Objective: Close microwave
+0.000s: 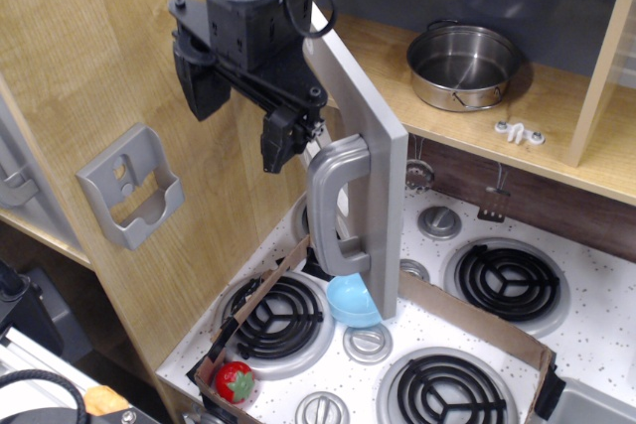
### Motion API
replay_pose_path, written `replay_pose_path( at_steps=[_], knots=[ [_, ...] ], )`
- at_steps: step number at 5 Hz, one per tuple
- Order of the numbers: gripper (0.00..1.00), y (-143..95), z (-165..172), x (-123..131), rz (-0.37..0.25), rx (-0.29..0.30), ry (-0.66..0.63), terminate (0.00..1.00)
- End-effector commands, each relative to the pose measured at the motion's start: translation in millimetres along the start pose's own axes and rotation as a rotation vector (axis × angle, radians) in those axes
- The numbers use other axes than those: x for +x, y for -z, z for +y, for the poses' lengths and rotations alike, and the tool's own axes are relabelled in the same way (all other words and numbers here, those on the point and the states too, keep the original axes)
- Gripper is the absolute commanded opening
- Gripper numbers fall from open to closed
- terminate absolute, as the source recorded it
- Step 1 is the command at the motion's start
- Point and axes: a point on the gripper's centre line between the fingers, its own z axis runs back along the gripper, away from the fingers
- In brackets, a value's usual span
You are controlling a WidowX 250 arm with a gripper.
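The microwave is a wooden compartment (pixel 397 57) with a dark grey back wall at the top. Its big grey door (pixel 370 161) stands swung out toward me, edge-on, with the thick bar handle (pixel 328 211) at its lower end. My black gripper (pixel 238 116) hangs from above just left of the door, on its outer side. Its two fingers are spread apart and hold nothing; the right finger (pixel 283 141) is close beside the door above the handle.
A steel pot (pixel 462 67) and a small white piece (pixel 519 133) sit inside the compartment. A grey wall holder bracket (pixel 131 186) is on the wooden side panel. Below is the stove top (pixel 586 345) with burners, a blue cup (pixel 353 300), a toy strawberry (pixel 235 381) and a cardboard frame (pixel 477 320).
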Motion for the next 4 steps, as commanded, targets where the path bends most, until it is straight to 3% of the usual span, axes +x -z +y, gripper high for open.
replay_pose_path(
  at_steps=[1, 3, 4],
  knots=[
    [1.0, -10, -9, 56, -0.145, -0.02, 0.114, 0.0],
    [1.0, -11, -34, 116, -0.264, -0.041, 0.218, 0.0],
    [1.0, -11, -40, 139, -0.271, -0.04, 0.283, 0.0]
  ],
)
